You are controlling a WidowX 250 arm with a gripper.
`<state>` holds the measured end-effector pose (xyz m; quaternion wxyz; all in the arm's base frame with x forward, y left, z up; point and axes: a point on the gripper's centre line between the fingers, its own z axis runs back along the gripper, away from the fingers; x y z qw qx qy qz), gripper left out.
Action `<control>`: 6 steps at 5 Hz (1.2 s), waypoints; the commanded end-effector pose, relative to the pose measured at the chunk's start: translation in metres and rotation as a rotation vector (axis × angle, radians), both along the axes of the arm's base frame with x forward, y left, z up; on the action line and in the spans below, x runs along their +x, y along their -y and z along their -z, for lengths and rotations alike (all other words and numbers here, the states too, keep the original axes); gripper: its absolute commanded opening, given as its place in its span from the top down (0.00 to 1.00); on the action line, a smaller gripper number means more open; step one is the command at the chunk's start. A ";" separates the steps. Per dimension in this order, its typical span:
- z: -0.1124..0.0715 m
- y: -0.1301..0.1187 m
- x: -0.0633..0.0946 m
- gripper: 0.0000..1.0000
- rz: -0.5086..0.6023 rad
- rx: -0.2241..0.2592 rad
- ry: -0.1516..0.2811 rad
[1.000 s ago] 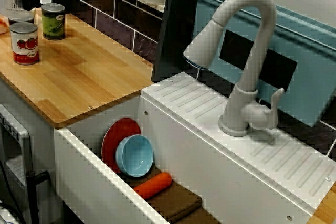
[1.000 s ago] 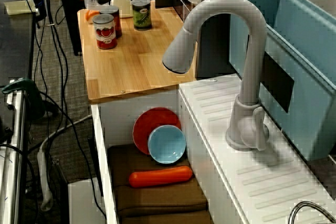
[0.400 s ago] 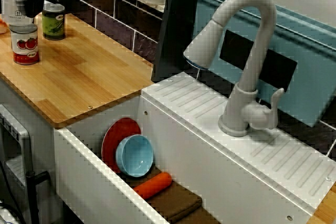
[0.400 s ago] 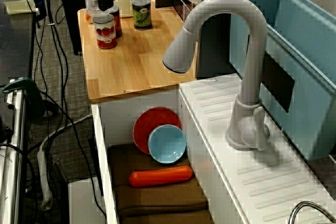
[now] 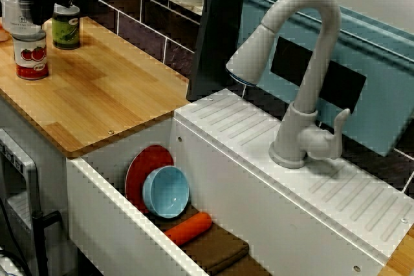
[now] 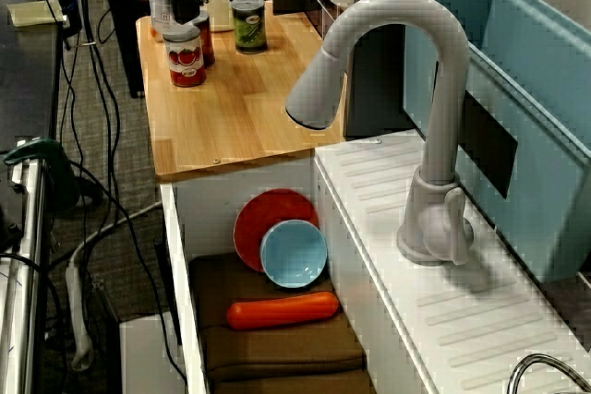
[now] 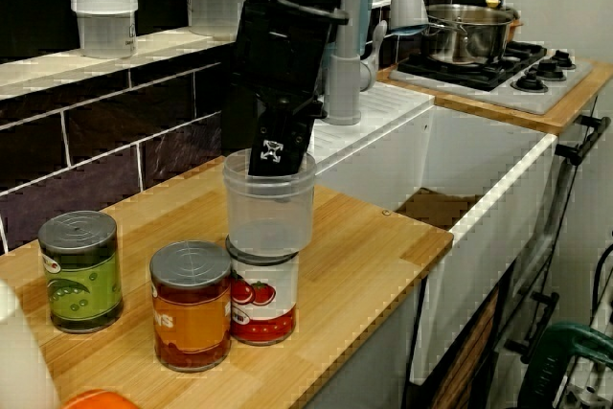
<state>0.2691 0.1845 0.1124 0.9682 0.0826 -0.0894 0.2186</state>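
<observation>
Gripper (image 7: 278,158) pinches the plastic cup (image 7: 269,213) by its rim; likely light, thin, slippery, crushable. Tomato can (image 7: 261,302) sits beneath, orange can (image 7: 192,306) at nine o'clock.

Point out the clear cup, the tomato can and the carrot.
clear cup (image 7: 269,213), the view along the counter, on its front wall.
tomato can (image 7: 263,308), the view along the counter, on its red label.
carrot (image 6: 282,310), the view from above the sink, on its middle.
</observation>
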 end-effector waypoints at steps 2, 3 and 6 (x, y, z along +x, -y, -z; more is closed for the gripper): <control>-0.012 -0.011 0.008 0.18 -0.069 0.027 0.068; -0.013 -0.013 0.008 0.00 -0.094 0.013 0.071; -0.019 -0.016 0.008 0.00 -0.105 -0.012 0.060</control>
